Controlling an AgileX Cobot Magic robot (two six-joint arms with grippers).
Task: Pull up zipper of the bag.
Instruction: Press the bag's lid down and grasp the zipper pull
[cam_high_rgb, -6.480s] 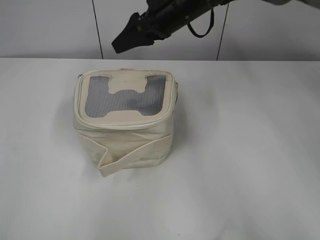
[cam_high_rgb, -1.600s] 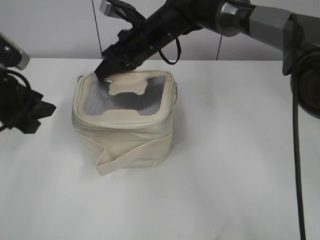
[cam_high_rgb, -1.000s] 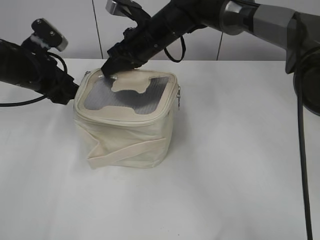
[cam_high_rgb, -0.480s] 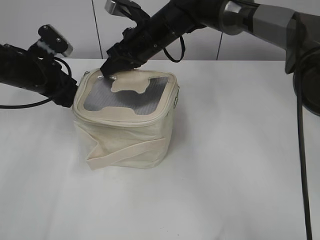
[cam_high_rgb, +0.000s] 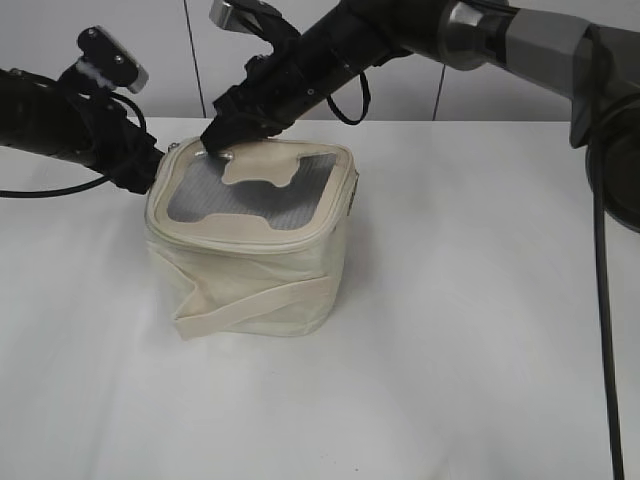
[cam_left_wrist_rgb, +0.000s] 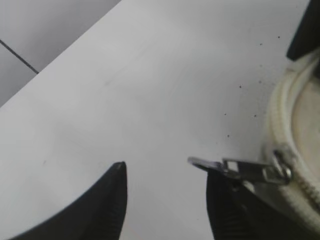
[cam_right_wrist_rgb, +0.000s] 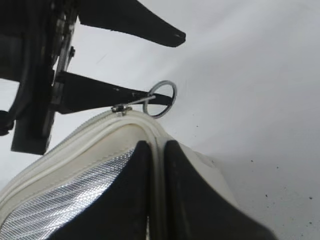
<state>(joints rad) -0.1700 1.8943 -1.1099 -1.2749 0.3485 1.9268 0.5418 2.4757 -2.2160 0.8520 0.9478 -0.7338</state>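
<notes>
Both fingers hard to read: left (cam_left_wrist_rgb: 165, 200) parted beside zipper (cam_left_wrist_rgb: 235, 169) ring; right (cam_right_wrist_rgb: 155, 200) closed, pinching bag's top edge.

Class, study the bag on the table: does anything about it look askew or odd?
Yes. The bag sits skewed: its wide strap sags slantwise across the front, and the top leans under the right hand gripping the edge at its back corner.
</notes>
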